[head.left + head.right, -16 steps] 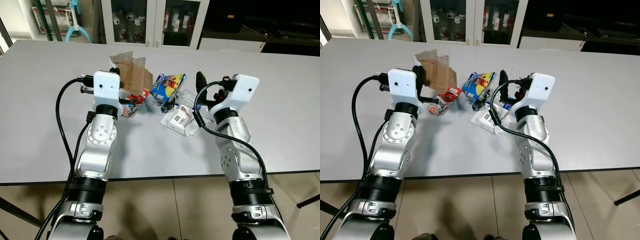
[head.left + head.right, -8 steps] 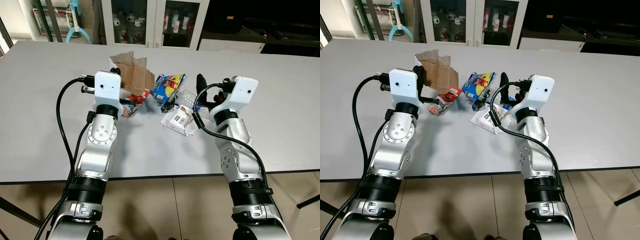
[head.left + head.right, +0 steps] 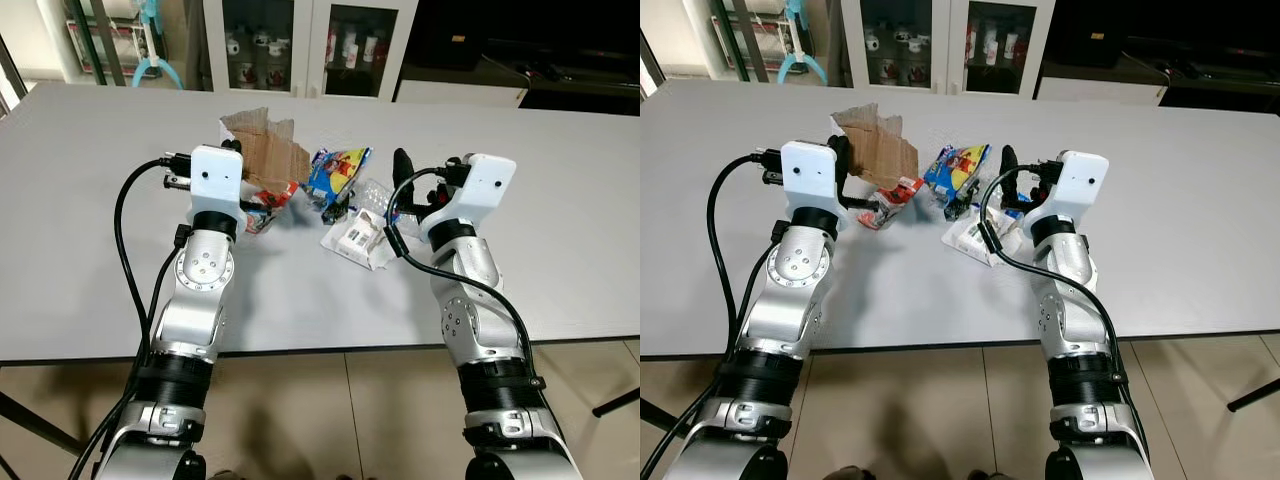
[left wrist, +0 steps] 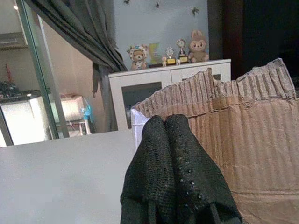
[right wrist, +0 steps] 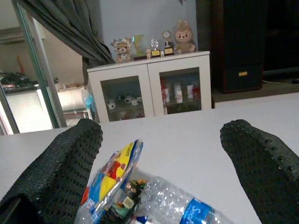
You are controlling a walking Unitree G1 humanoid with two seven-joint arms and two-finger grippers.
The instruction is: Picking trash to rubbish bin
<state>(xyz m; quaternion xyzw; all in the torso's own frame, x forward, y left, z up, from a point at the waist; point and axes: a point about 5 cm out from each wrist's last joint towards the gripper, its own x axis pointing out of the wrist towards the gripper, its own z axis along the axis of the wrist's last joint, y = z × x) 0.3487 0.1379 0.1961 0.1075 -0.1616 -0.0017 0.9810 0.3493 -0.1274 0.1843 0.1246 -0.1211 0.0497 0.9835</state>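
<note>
Since the earlier frames almost nothing has moved: both arms keep their raised poses over the bench point(image 3: 80, 250), and the trash pile lies where it did; only the camera has shifted slightly.

Left gripper point(image 4: 174, 154): fingers point(image 4: 187, 163) pressed together, clenched on the torn cardboard piece point(image 3: 268, 155), which it holds up in the air.

Right gripper point(image 5: 161, 154): released, its two black fingers point(image 5: 70, 158) spread wide, poised near the right side of the pile and above the bench surface, touching none of the trash.

Trash: gathered at the middle of the grey bench, between the two arms. A red-and-white carton point(image 3: 268, 208) lies tipped below the cardboard piece. A blue-and-yellow snack wrapper point(image 3: 336, 170) lies to its right. A crumpled clear plastic bottle point(image 5: 177, 205) with a blue label lies just beside the wrapper, between the right gripper's spread fingers as seen from the right wrist. A white packet point(image 3: 357, 238) lies nearest the robot, just in front of the wrapper.

Background: a white glass-door cabinet point(image 3: 300, 45) stands beyond the bench.
</note>
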